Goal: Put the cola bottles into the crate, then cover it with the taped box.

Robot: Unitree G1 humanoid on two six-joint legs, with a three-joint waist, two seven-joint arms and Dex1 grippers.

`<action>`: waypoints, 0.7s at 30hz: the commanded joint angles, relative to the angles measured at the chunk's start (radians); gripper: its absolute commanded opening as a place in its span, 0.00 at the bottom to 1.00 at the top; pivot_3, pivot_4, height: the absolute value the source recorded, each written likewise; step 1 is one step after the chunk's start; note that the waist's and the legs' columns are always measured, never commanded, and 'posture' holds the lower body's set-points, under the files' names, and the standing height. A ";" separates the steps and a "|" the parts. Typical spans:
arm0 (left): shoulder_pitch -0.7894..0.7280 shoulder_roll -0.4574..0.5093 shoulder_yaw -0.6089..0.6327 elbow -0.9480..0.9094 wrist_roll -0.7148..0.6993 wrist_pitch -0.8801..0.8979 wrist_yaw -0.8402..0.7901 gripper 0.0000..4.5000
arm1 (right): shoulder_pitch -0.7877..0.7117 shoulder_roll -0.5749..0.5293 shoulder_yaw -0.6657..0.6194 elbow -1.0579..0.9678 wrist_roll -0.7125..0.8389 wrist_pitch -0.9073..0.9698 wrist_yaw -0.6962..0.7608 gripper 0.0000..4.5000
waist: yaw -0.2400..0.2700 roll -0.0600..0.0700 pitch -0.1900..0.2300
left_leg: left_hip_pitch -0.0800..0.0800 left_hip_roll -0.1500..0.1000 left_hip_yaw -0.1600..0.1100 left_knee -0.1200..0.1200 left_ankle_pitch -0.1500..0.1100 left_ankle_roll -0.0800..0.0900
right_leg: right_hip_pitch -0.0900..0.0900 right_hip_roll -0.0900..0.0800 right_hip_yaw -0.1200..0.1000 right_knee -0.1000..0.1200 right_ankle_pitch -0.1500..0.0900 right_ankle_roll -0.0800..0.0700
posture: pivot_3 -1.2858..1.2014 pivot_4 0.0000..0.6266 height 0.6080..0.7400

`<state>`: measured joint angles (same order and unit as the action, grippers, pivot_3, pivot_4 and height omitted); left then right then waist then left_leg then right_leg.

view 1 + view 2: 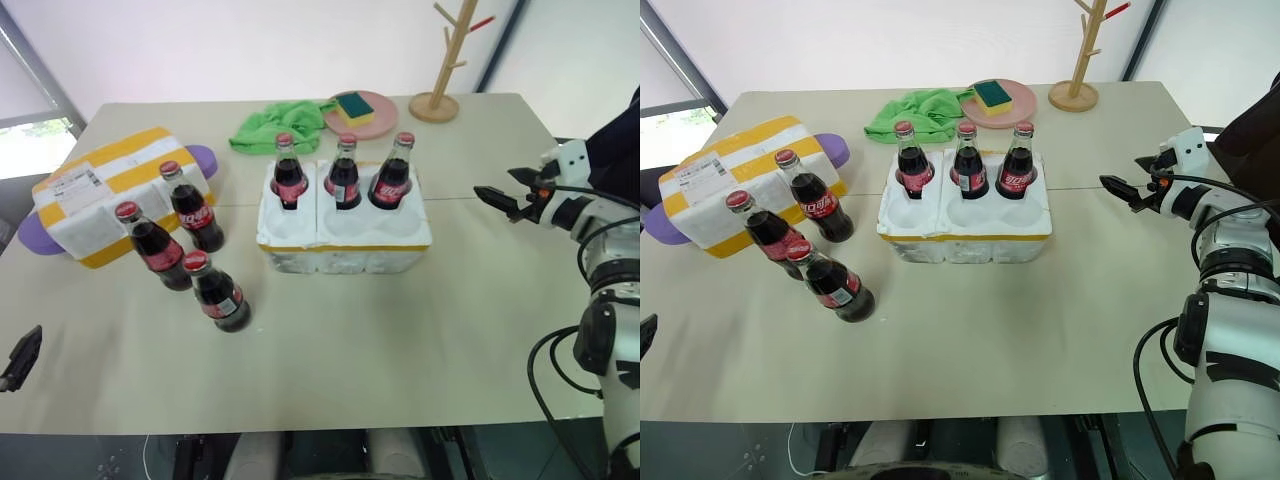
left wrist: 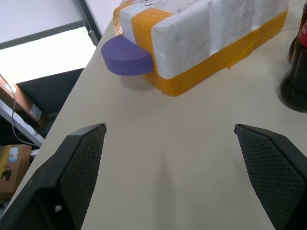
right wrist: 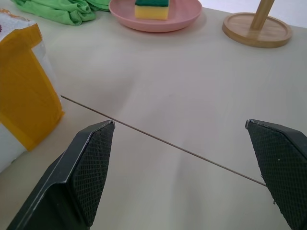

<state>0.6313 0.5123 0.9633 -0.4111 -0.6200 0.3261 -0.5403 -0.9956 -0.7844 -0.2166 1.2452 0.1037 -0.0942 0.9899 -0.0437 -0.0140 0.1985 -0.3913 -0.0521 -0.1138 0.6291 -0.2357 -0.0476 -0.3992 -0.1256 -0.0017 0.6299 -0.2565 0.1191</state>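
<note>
The left claw point(image 1: 22, 358) sits low at the near left edge of the counter point(image 1: 400, 340). Its two black fingers point(image 2: 81, 158) are wide apart, with nothing between them. It points toward the taped box point(image 1: 105, 190).

Three cola bottles point(image 1: 190, 258) stand on the counter just in front of the taped box, close together. The nearest one point(image 1: 217, 292) is a little apart from the box. The other two, point(image 1: 153, 246) and point(image 1: 192, 206), stand right beside it.

The taped box lies at the left side of the counter, with its label on top. A purple thing point(image 2: 125, 56) sticks out from under it.

The crate point(image 1: 345, 235) is in the middle of the counter. Three more bottles stand in its back row of holes: point(image 1: 289, 173), point(image 1: 344, 173) and point(image 1: 393, 172). The front row of holes has no bottles.

The right claw point(image 1: 500, 190) hangs over the right side of the counter, to the right of the crate and not touching it. Its fingers point(image 3: 91, 163) are wide apart too, holding nothing.

Behind the crate lie a green cloth point(image 1: 275, 125), a pink plate point(image 1: 385, 118) with a sponge point(image 1: 355, 106), and a wooden stand point(image 1: 440, 100).
</note>
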 commanded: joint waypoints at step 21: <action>-0.062 0.128 -0.015 -0.114 -0.086 0.079 -0.099 1.00 | -0.087 -0.060 -0.005 -0.055 0.041 0.063 0.240 1.00 | -0.001 0.000 0.000 | 0.000 0.001 0.001 0.000 0.000 0.000 | 0.000 0.000 0.000 0.000 0.001 -0.001 | 0.52 0.24 1.00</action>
<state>0.5716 0.6201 0.9238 -0.4908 -0.6757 0.3963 -0.6227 -1.0448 -0.8142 -0.2143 1.2343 0.1229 -0.0458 1.1632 -0.0445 -0.0138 0.1987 -0.3911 -0.0514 -0.1131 0.6295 -0.2357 -0.0476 -0.3995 -0.1249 -0.0014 0.6303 -0.2559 0.1186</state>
